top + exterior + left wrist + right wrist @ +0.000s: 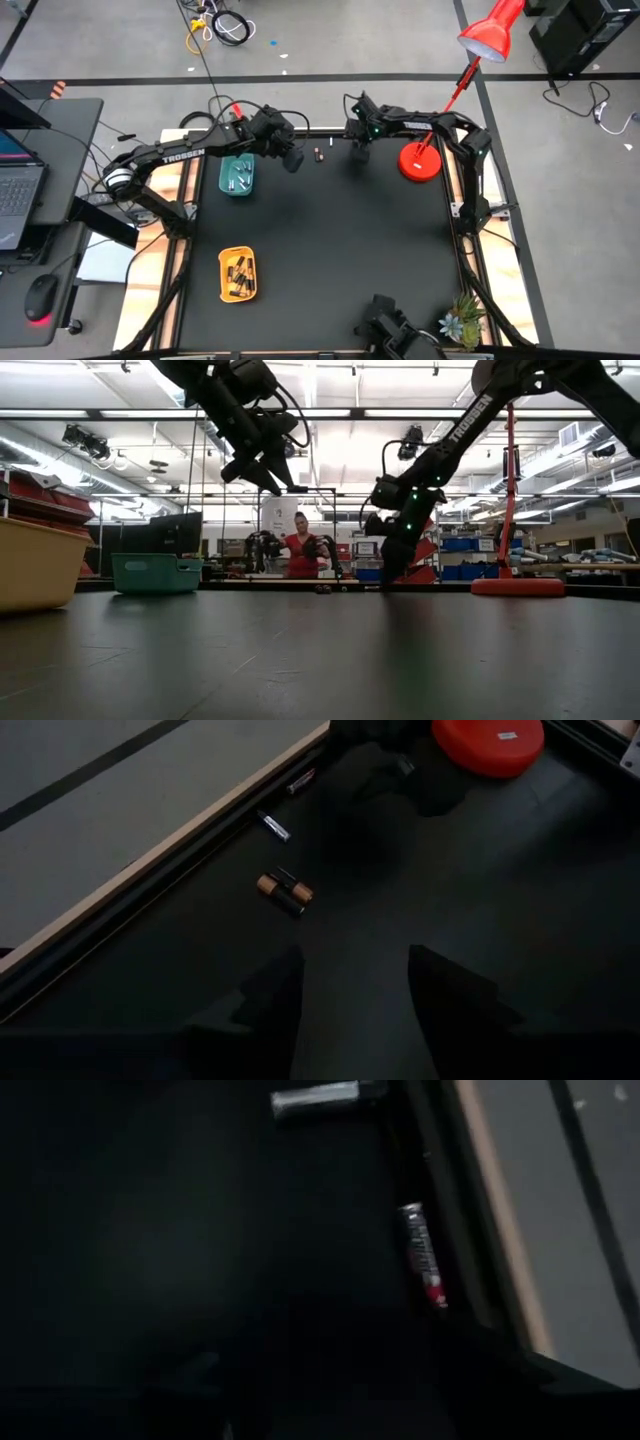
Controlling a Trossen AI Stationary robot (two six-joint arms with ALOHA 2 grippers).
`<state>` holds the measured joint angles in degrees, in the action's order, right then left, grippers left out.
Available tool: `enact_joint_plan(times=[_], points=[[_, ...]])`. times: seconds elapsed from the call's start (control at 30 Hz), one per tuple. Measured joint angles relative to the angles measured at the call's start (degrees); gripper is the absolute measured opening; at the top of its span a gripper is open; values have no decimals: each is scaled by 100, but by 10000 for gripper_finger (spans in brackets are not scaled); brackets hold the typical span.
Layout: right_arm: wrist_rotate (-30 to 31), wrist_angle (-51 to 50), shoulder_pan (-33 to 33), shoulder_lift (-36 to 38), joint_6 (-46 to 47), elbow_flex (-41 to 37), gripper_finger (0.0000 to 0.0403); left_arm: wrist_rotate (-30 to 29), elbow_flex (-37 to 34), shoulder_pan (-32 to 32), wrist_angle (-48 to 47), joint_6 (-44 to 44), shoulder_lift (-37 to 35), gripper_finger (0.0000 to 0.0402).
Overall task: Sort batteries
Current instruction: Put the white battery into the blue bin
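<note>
Several loose batteries lie on the black mat by the table's far edge: a copper-and-black pair (285, 892), a silver-and-dark one (272, 824) and a dark reddish one (302, 782), which also shows as the reddish battery (423, 1252) next to a silver one (315, 1098). In the high view they are tiny marks (318, 155). My left gripper (350, 990) is open and hangs above the mat, short of the pair, toward the table's left. My right gripper (358, 150) points down at the mat just right of the batteries. More batteries lie in the teal tray (237, 175) and the yellow tray (238, 273).
The red lamp's round base (420, 162) stands on the mat right of my right gripper, its pole rising toward the far right. The table's raised far rail (150, 870) runs just behind the batteries. A person in red (300, 552) stands in the room beyond the table.
</note>
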<state>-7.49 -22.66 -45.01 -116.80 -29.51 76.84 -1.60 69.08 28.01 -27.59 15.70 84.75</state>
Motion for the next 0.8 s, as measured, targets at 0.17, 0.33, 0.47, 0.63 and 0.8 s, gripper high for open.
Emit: enact_joint_plan(times=[0.17,0.33,0.47,0.63,0.8], points=[[-152,-2,-2,-98,274,4,241,2,0,0,-79,0,1,186],[-150,-39,74,-87,299,133,232,14,0,0,-115,0,0,186],[-157,30,92,-101,299,398,227,16,0,0,-106,-17,0,186],[-302,229,-1,-146,458,474,224,16,0,0,-108,-35,0,186],[-397,133,-43,-298,530,472,224,15,0,0,-108,-40,0,186]])
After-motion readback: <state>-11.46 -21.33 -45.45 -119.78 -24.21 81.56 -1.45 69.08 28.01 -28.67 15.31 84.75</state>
